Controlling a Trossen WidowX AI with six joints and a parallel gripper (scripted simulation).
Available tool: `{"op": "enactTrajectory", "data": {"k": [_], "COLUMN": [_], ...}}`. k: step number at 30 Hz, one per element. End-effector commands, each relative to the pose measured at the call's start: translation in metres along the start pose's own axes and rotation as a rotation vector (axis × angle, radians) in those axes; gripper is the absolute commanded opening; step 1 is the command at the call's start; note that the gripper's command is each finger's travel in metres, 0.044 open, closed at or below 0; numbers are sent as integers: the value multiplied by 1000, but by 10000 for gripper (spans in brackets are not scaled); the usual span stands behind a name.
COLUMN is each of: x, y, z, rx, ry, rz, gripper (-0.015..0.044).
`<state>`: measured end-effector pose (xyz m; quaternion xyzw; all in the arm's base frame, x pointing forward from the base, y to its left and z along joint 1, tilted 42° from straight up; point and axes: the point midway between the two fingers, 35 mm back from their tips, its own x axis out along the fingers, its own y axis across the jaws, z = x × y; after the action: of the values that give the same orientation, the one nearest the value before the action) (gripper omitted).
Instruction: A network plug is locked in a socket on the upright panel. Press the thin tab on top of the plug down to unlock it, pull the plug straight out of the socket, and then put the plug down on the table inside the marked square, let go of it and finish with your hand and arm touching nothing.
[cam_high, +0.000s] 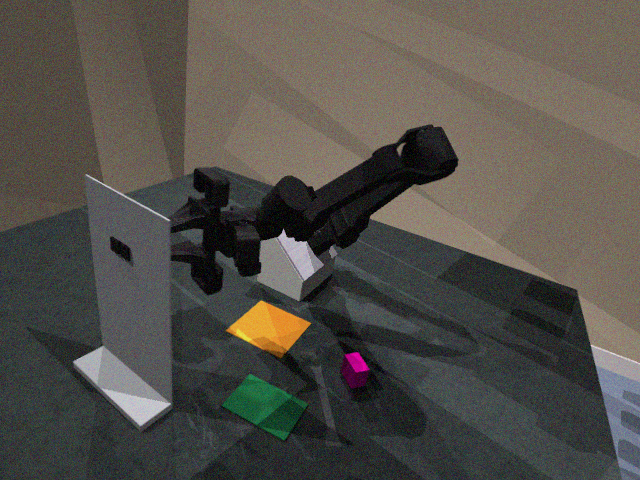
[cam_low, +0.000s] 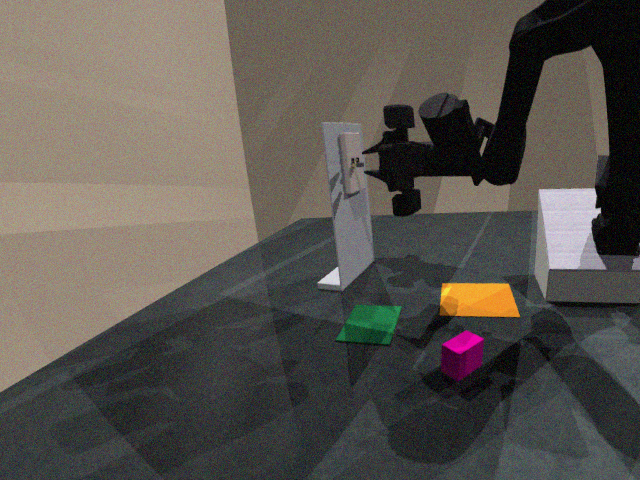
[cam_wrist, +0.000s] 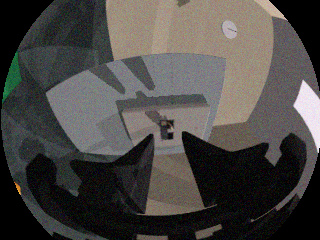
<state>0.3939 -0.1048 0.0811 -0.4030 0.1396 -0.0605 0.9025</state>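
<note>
The upright grey panel (cam_high: 136, 310) (cam_low: 352, 232) (cam_wrist: 185, 70) stands on the table and carries a pale socket plate (cam_low: 349, 142) (cam_wrist: 192, 120) on the side facing the arm. The small dark plug (cam_low: 359, 164) (cam_wrist: 164, 129) sits at the plate's middle; its tab is too small to make out. My gripper (cam_low: 364, 162) (cam_wrist: 167, 136) is partly open with nothing between its fingers. Its tips, one above the other, are close in front of the plate at about the plug's height. In the top view the panel hides the fingertips and the plug. An orange square (cam_high: 268, 325) (cam_low: 480, 299) and a green square (cam_high: 263, 405) (cam_low: 369, 324) lie flat on the table.
A magenta block (cam_high: 355, 370) (cam_low: 461, 356) stands on the table near both squares. A white box (cam_high: 281, 273) (cam_low: 568, 232) is by the arm's base. The panel's white foot (cam_high: 124, 390) (cam_low: 329, 280) sticks out on its far side.
</note>
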Motion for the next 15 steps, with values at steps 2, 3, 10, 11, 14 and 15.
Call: {"op": "enactTrajectory", "data": {"k": [2, 3, 10, 11, 14, 15], "x": [9, 10, 17, 17, 17, 17], "y": [1, 1, 2, 2, 2, 2], "z": [0, 1, 3, 3, 3, 3], "rx": [3, 3, 3, 3, 3, 3], "ry": [7, 7, 6, 6, 6, 6], "rz": [1, 1, 1, 1, 1, 1], "gripper": [156, 156, 156, 130, 71, 64]}}
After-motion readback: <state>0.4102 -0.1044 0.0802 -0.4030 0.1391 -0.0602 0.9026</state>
